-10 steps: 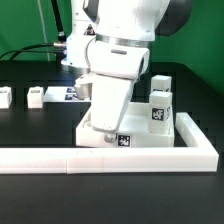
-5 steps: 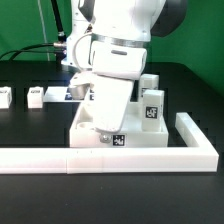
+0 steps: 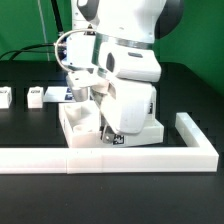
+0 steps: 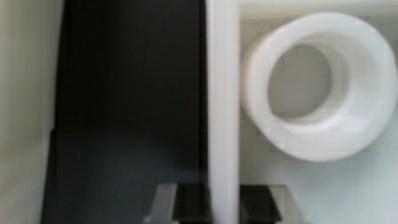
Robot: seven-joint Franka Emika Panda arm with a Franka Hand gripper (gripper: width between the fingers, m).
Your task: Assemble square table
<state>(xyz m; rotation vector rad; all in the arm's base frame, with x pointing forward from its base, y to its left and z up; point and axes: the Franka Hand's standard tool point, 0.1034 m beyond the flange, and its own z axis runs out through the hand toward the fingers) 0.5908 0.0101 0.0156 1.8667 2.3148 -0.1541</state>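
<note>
**Exterior view.** The Panda arm (image 3: 128, 60) bends low over the square tabletop (image 3: 82, 135). The tabletop rests on the black table (image 3: 30, 125), just behind the L-shaped rail (image 3: 60, 158). A tag (image 3: 120, 140) shows on its front wall. Two loose legs (image 3: 36, 96) stand well apart from it, at the exterior view's left.

**Wrist view.** The gripper (image 4: 217, 205) is closed on the tabletop's raised rim (image 4: 221, 90). A round socket (image 4: 320, 85) lies just beside the rim.
</note>
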